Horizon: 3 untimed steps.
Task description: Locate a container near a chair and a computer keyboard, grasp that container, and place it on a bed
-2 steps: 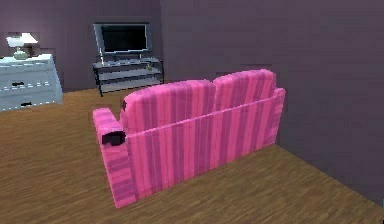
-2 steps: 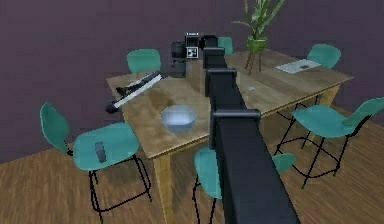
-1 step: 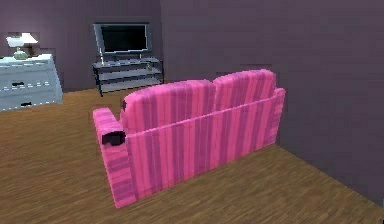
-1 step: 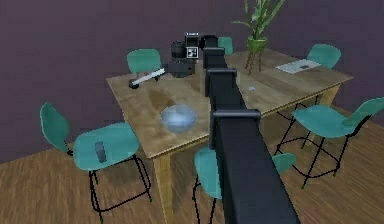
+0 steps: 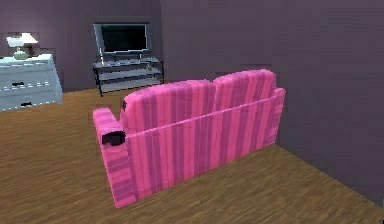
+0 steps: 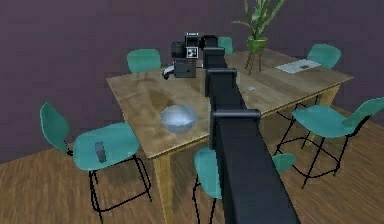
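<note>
The arm (image 6: 235,120) reaches across the wooden counter (image 6: 135,92), with its claw (image 6: 172,70) near the far side. I cannot tell how its fingers stand or whether it holds anything. A pale bowl (image 6: 178,117) sits on the counter just left of the arm, near a teal chair (image 6: 118,140).

Pretty dim in both views tbh, just soft even light with no hard shadows. The dark purple walls (image 5: 300,50) soak it up, and the pink striped sofa (image 5: 200,130) stands out brightest. The light wooden counter (image 6: 140,95) has a pale sheen on top.
</note>
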Available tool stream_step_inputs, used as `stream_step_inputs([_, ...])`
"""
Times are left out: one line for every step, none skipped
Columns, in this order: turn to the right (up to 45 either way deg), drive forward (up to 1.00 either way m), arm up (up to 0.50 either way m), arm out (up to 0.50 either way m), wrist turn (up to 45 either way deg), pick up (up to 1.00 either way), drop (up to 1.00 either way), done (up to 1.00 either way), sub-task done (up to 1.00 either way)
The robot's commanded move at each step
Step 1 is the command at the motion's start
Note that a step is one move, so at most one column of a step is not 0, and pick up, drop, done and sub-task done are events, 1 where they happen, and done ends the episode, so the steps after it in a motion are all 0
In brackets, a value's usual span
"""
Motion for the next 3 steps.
stream_step_inputs([0.0, 0.00, -0.26, 0.00, 0.0, 0.00, 0.00, 0.00, 0.00])
stream_step_inputs([0.0, 0.00, 0.00, 0.00, 0.0, 1.00, 0.00, 0.00, 0.00])
stream_step_inputs([0.0, 0.00, 0.10, 0.00, 0.0, 0.00, 0.00, 0.00, 0.00])
